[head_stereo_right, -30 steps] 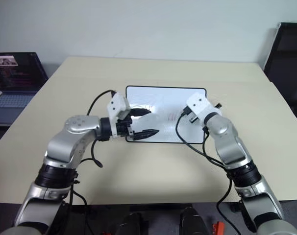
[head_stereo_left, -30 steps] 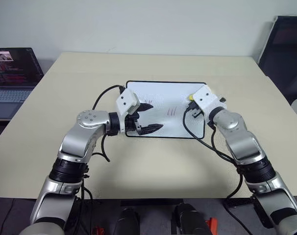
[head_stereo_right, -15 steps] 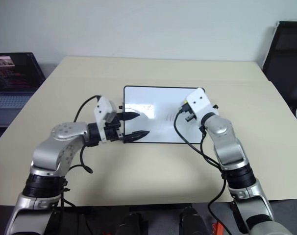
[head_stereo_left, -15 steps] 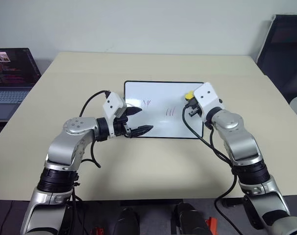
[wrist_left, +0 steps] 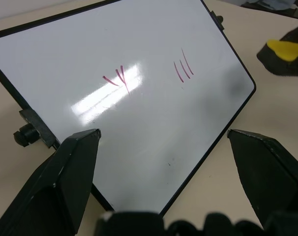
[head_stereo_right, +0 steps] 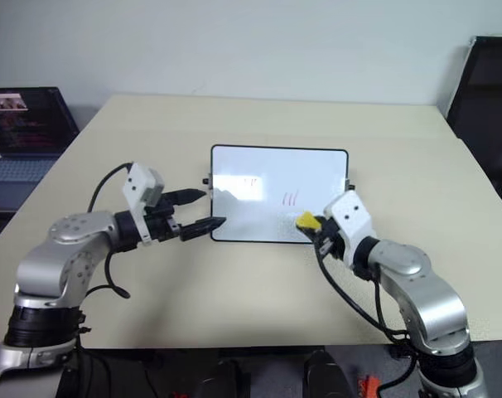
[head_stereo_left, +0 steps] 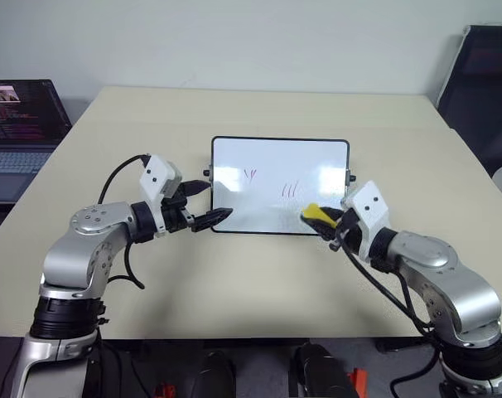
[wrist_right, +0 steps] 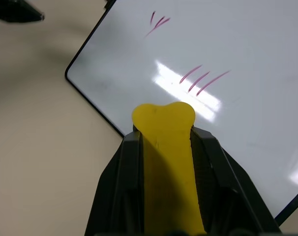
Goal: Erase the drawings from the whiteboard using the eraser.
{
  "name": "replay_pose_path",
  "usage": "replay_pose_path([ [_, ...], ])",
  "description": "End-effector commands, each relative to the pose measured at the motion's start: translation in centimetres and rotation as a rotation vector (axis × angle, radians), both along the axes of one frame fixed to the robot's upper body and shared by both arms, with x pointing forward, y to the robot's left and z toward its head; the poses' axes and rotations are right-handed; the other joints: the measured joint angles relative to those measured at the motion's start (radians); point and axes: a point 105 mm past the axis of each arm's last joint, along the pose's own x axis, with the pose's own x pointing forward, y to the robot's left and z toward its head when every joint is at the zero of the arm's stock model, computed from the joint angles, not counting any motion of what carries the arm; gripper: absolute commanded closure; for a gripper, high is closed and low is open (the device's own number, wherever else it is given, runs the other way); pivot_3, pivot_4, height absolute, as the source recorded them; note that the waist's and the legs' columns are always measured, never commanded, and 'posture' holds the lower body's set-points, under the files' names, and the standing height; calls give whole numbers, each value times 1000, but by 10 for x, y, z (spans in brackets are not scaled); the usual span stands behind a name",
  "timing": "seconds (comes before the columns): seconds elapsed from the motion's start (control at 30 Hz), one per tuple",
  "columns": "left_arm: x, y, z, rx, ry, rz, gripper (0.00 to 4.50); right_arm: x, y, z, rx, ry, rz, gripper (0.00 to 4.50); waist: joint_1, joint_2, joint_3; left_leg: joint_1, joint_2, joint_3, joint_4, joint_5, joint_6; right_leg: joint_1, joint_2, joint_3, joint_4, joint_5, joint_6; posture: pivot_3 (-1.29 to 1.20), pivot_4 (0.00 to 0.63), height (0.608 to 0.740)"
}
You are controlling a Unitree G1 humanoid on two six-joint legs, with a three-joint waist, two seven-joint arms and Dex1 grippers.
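The whiteboard (head_stereo_left: 317,166) stands tilted at the table's middle. On it are red drawings: a V-like mark (head_stereo_left: 251,175) and three slanted strokes (head_stereo_left: 290,191). My right gripper (head_stereo_left: 319,220) is shut on the yellow eraser (head_stereo_left: 311,213), whose tip is over the board's near right edge, just short of the strokes (wrist_right: 203,78). I cannot tell whether the eraser (wrist_right: 163,147) touches the board. My left gripper (head_stereo_left: 214,201) stands open and empty at the board's near left corner, pointing across it.
An open laptop (head_stereo_left: 19,124) sits on a lower surface off the table's left side. A black chair (head_stereo_left: 483,83) stands at the far right. Bare beige table (head_stereo_left: 259,282) surrounds the board on all sides.
My right gripper has pulled back with the eraser from the board's far right part to its near right edge. The left gripper has drawn leftward, off the board's surface to its corner.
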Motion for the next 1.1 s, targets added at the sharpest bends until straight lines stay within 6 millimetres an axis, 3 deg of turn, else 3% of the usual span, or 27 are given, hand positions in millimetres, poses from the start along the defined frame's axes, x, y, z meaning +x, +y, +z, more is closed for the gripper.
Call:
replay_pose_path([
  [0.03, -2, -3, 9, 12, -41, -16, 0, -2, 7, 7, -9, -48, 40, 3536, -1, 0, 0, 0, 0, 0, 0, 0, 0, 0, 0, 0, 0, 0, 0, 0, 150, 740],
  [0.43, -9, -6, 9, 10, -47, 1, 0, 4, 15, 5, -33, -76, 81, 3536, 1, 0, 0, -4, 0, 0, -1, 0, 0, -3, 0, 0, 0, 0, 1, 0, 150, 740],
  [0.6, -12, -5, 9, 11, -53, 15, 0, 13, 22, 17, -27, -140, 94, 3536, 0, 0, 0, -4, 0, 0, 0, 0, 0, -3, 0, 0, 0, 0, 1, 0, 150, 740],
  [0.93, -1, 2, 3, 108, -61, 7, 0, 61, 40, 39, -72, -354, -4, 3536, -1, 0, 0, -4, 0, 0, 0, 0, 0, -3, 1, 0, 0, 0, 1, 0, 150, 740],
  [1.1, -6, 2, -7, 162, -34, -37, 0, 89, 31, 37, -110, -398, -146, 3536, 0, 0, 0, -5, 0, 0, -1, 0, 0, -4, 1, 0, 0, 0, 2, 0, 150, 740],
])
